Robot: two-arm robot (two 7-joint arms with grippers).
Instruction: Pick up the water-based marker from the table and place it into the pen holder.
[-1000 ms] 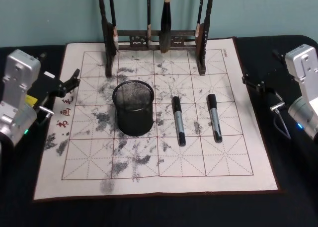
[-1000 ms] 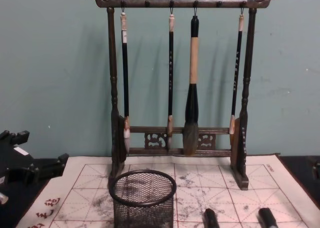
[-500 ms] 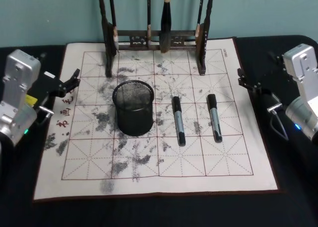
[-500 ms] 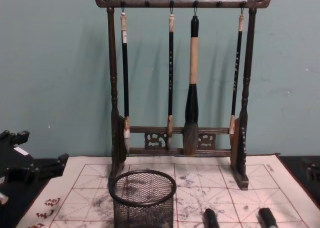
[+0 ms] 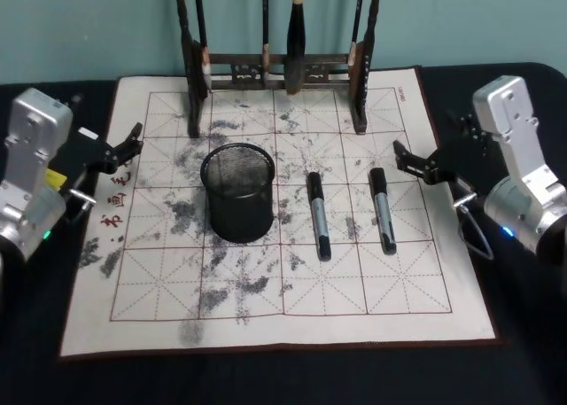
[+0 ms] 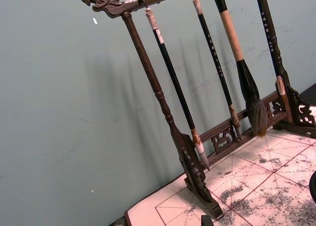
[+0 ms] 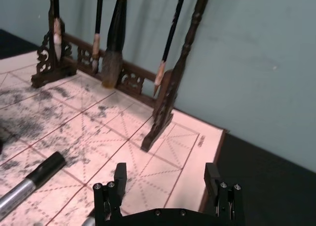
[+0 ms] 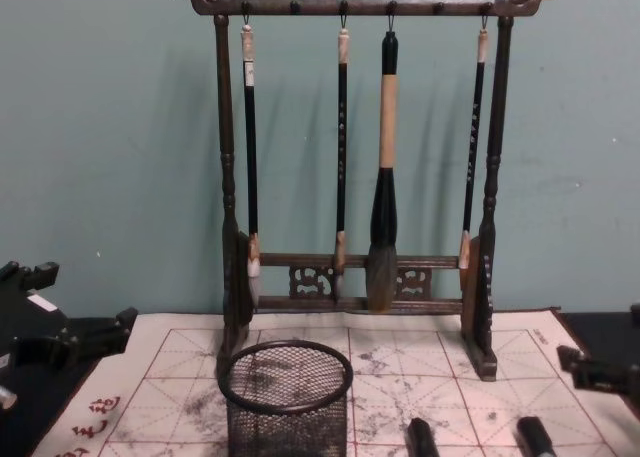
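Observation:
Two water-based markers with grey barrels and black caps lie side by side on the ink-stained mat: the left one [image 5: 318, 216] and the right one [image 5: 382, 209]. The black wire-mesh pen holder [image 5: 236, 192] stands upright to their left, with nothing visible in it [image 8: 286, 397]. My right gripper [image 5: 415, 161] is open and hovers over the mat's right edge, just right of the right marker's cap. In the right wrist view its fingers [image 7: 120, 175] stand wide apart with the markers [image 7: 29, 184] lying to their left. My left gripper [image 5: 124, 148] is parked open at the mat's left edge.
A tall dark wooden rack [image 5: 276, 64] with several hanging calligraphy brushes stands at the back of the mat [image 5: 266, 316]. The black tabletop [image 5: 532, 334] surrounds the mat. The mat's front half holds ink smudges.
My right arm has swung left and forward, bringing its gripper from beyond the mat's right edge to just beside the right marker. The left arm, markers and pen holder have not moved.

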